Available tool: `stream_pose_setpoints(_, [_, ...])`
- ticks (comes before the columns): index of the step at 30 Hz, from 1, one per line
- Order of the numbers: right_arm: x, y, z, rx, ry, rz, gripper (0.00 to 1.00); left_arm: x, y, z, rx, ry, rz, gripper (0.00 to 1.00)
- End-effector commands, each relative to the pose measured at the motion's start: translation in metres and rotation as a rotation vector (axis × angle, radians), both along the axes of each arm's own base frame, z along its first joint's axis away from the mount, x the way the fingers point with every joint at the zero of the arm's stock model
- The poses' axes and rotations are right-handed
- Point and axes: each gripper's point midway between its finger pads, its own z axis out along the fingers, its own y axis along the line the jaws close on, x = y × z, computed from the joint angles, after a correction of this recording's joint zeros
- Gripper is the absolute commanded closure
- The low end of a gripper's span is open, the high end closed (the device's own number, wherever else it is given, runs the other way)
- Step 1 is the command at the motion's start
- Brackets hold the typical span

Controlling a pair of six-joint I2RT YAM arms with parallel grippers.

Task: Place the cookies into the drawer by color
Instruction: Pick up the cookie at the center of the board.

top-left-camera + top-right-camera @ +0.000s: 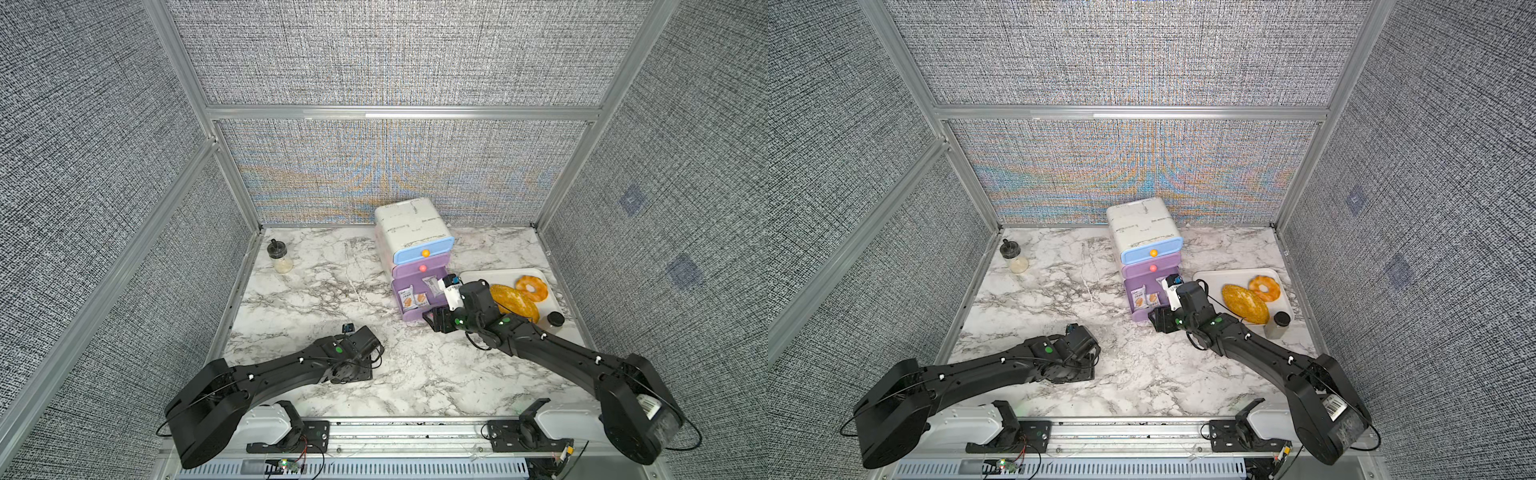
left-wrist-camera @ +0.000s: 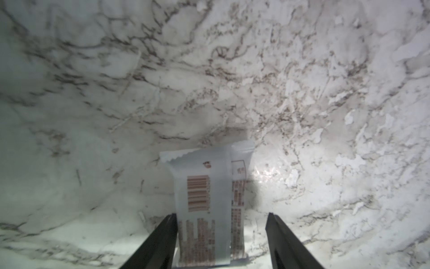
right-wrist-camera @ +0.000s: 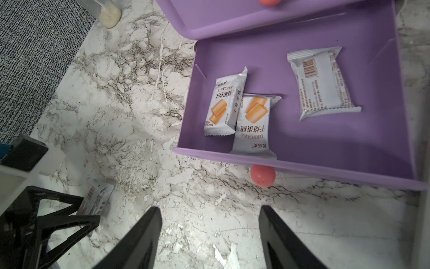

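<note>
The cookie packet (image 2: 204, 205), a white one, lies flat and barcode side up on the marble surface (image 2: 302, 93), well apart from the drawer. The left hand (image 2: 221, 215) is down over it, partly open. One finger is right against a long edge, the other stands clear of the opposite edge, so nothing is held yet. The right hand (image 3: 209, 208) is open and empty, hovering before the open purple bottom drawer (image 3: 325, 173), where three white packets (image 3: 321, 81) already lie.

The packet looks very light, with a thin, smooth, crinkly wrapper that is likely slippery and would skate on the marble if pushed from one side. The biscuit inside is probably brittle. The best hold seems to be across the short width at mid-body, where the contents give firmness, rather than on the floppy crimped ends, and with gentle pressure.
</note>
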Motion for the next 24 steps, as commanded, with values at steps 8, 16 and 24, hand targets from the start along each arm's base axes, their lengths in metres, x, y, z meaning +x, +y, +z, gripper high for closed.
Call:
stream_pose_setpoints(8, [-0.005, -0.011, 0.002, -0.017, -0.020, -0.030, 0.29, 0.008, 0.003, -0.011, 0.117, -0.005, 0.041, 0.25])
stream_pose_setpoints(16, [-0.010, -0.021, 0.000, -0.026, -0.028, -0.057, 0.29, 0.009, -0.001, -0.014, 0.118, -0.007, 0.042, 0.52])
stream_pose_setpoints(24, [-0.017, -0.027, -0.006, -0.016, -0.019, -0.075, 0.29, 0.022, -0.015, 0.008, 0.088, -0.065, 0.027, 0.65])
